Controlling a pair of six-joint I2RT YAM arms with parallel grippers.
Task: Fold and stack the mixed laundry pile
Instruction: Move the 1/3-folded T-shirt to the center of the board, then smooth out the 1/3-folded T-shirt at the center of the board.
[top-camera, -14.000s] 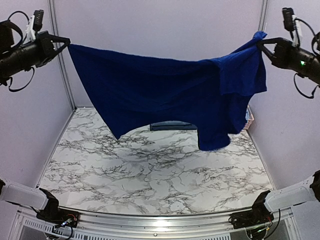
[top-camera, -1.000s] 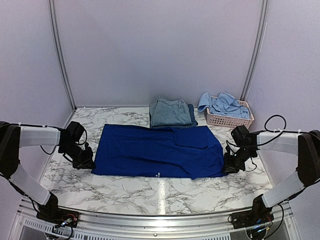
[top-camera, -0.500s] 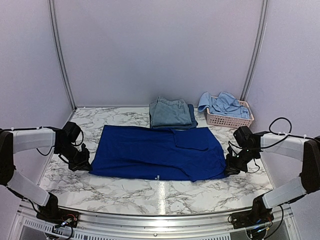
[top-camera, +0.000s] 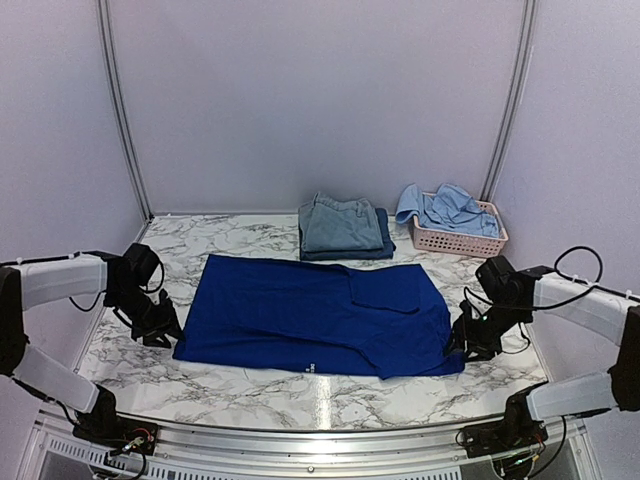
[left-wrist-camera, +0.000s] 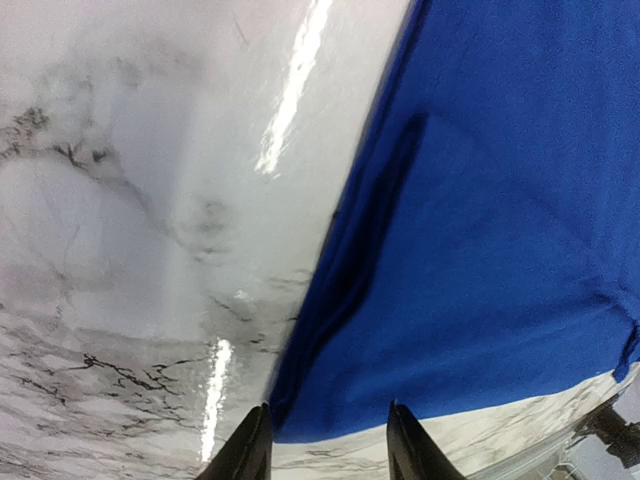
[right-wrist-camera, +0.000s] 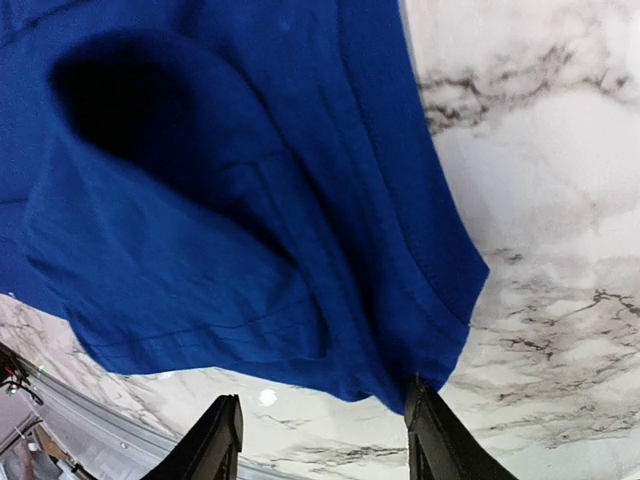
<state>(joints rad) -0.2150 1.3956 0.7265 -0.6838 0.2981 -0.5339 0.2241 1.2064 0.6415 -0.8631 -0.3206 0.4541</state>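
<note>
just in front of the folded denim stack (top-camera: 340, 225), the royal-blue t-shirt (top-camera: 310, 310) lies flat on the table (top-camera: 250, 385), dragged slightly farther from it than before. left pincer (top-camera: 162, 330) and right pincer (top-camera: 465, 345) each straddle a corner, fingers seemingly parted; spreading looks done, folding next.

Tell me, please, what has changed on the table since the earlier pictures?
The royal-blue T-shirt, earlier stretched in the air between both arms, now lies spread on the marble table. In the last second its near corners slid toward the near edge with the left fingers and right fingers. The folded denim stack and the pink basket stayed put.
</note>
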